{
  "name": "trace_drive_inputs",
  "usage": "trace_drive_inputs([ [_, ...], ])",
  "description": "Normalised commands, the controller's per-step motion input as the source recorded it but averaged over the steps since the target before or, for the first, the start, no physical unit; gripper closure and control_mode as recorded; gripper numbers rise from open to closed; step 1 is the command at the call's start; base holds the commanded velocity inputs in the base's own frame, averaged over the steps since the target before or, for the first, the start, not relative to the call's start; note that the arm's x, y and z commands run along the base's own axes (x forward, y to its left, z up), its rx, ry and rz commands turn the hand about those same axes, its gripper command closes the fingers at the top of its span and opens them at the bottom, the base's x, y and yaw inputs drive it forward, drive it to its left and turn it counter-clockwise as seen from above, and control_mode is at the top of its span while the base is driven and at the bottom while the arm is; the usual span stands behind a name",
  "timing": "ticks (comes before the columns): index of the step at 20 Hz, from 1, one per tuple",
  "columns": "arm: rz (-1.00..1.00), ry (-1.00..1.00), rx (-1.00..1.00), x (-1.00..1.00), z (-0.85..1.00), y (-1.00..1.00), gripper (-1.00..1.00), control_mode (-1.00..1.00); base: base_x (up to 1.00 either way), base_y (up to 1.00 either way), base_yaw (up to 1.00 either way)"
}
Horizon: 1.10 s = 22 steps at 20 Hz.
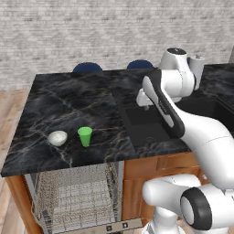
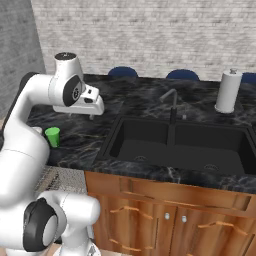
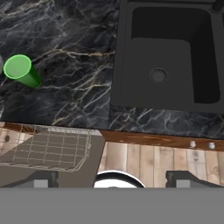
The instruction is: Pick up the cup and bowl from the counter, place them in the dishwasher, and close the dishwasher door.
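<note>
Counter [image 1: 68, 98]: black veined marble, sink [image 2: 175, 142] sunk in it on the right. Below the near edge the dishwasher [image 1: 77, 196] stood open, wire racks bare, its door [image 1: 121, 225] dropped flat. Arm raised over the counter beside the sink. Gripper [image 3: 113, 177] spread wide, holding nothing, looking down on counter edge and rack.

Cup [image 1: 85, 136] upright near the front edge; bowl [image 1: 57, 138] just beside it to the left, apart.

Step in hand, by my reading: reach for the cup. Best to swing left, come down straight over the rim, straddle the tapered wall, and keep clear of the bowl.

Left base view gave bowl and rack together. Right base view hid most of the bowl but showed a paper-towel roll [image 2: 228, 91] beyond the sink. Hand view showed the cup's open mouth.
</note>
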Motion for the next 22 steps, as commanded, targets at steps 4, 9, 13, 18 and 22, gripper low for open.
trace_drive_inputs([
  [4, 0.0, 0.0, 0.0, 0.05, -0.08, 0.23, -1.0, -1.0, 0.0, 0.0, 0.0],
  [9, 0.0, 0.0, 0.03, 0.06, -0.13, 0.25, -1.0, -1.0, 0.0, 0.0, 0.0],
  [13, 0.0, 0.0, 0.03, 0.09, -0.19, 0.26, -1.0, -1.0, 0.0, 0.0, 0.0],
  [18, 0.0, 0.0, 0.0, 0.15, -0.21, 0.29, -1.0, -1.0, 0.0, 0.0, 0.0],
  [22, 0.0, 0.0, 0.0, 0.14, -0.2, 0.29, -1.0, -1.0, 0.0, 0.0, 0.0],
])
